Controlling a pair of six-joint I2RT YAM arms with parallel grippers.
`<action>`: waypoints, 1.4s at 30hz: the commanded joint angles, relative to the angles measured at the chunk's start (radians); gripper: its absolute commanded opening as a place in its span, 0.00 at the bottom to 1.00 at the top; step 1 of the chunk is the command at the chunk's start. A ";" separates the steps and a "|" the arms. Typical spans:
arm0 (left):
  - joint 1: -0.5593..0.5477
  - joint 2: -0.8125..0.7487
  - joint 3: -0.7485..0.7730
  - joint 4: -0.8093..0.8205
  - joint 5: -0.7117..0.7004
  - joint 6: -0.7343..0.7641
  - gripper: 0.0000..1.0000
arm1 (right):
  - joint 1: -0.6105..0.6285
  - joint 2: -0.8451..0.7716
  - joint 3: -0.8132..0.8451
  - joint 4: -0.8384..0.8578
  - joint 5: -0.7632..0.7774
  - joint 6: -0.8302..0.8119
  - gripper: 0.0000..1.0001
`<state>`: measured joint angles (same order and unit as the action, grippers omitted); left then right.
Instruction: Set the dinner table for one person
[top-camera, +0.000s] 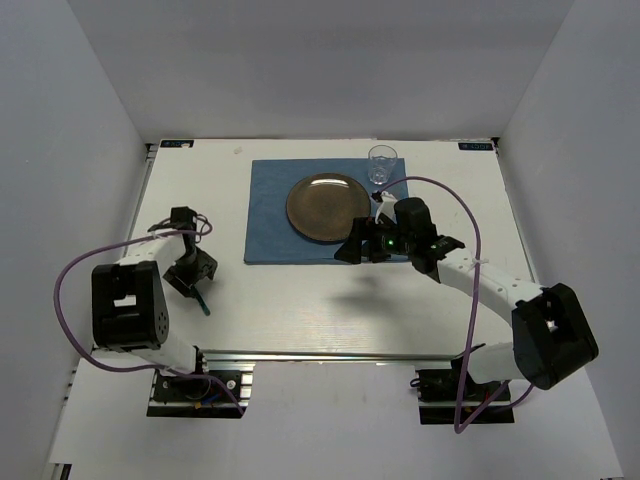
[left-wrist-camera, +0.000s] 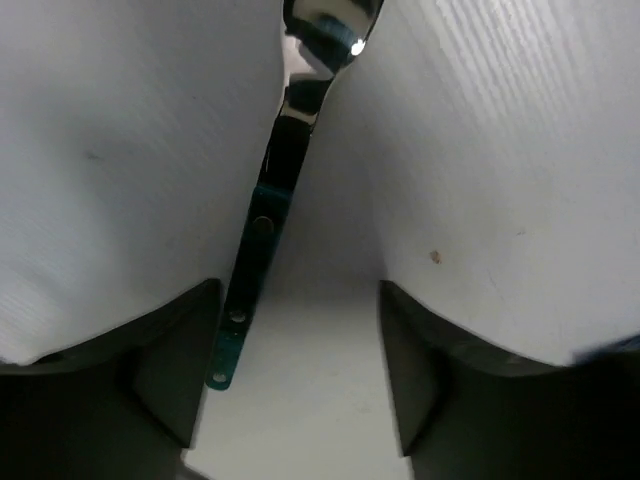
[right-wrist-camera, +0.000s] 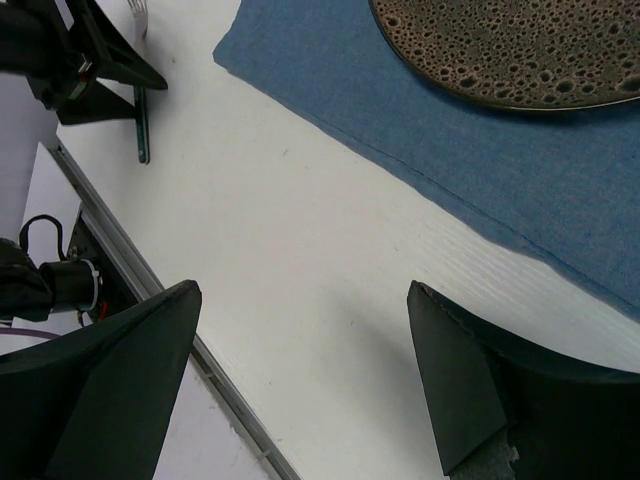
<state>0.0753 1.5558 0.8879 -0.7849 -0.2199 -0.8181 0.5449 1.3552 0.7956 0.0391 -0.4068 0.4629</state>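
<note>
- The tabletop you are setting is the big white slab that fills the overhead view. It is flat and matt, with a faint grain, and a metal rail runs along its 6 o'clock edge.
- Done so far, as I judge it: a blue placemat lies toward 12 o'clock from the tabletop's middle, and a plate sits on it. A glass stands at the plate's 1 o'clock, at the placemat's far right corner.
- Left to do: a piece of cutlery lies on the bare tabletop at about 8 o'clock from the placemat, well apart from it. It needs carrying over beside the plate. No other cutlery shows.
- Your left fingers stand apart on either side of the cutlery's handle, which lies close to one finger. There is bare tabletop between the handle and the other finger, so nothing is gripped yet.
- Your right fingers are spread wide and hold nothing. They hover at the placemat's 6 o'clock edge.
- Placemat: rectangular woven cloth, soft, with a stitched hem.
- Plate: round and shallow, brown, with a glossy speckled, bubbly glaze.
- Glass: a small, clear tumbler.
- Cutlery: slim and flat, with a riveted teal handle and a polished steel neck and head. It has a fork's head.
</note>
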 joint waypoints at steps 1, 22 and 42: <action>0.001 -0.036 -0.097 0.075 0.016 -0.050 0.67 | 0.006 0.010 0.036 0.051 -0.020 -0.010 0.89; -0.016 -0.037 0.043 0.127 0.084 0.176 0.00 | 0.009 -0.103 -0.002 0.019 0.043 0.006 0.89; -0.278 0.506 0.910 -0.192 0.300 0.612 0.00 | 0.010 -0.197 -0.018 -0.143 0.132 -0.058 0.89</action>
<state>-0.1707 2.0796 1.6901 -0.9356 0.0898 -0.2523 0.5514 1.1938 0.7929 -0.0864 -0.3042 0.4278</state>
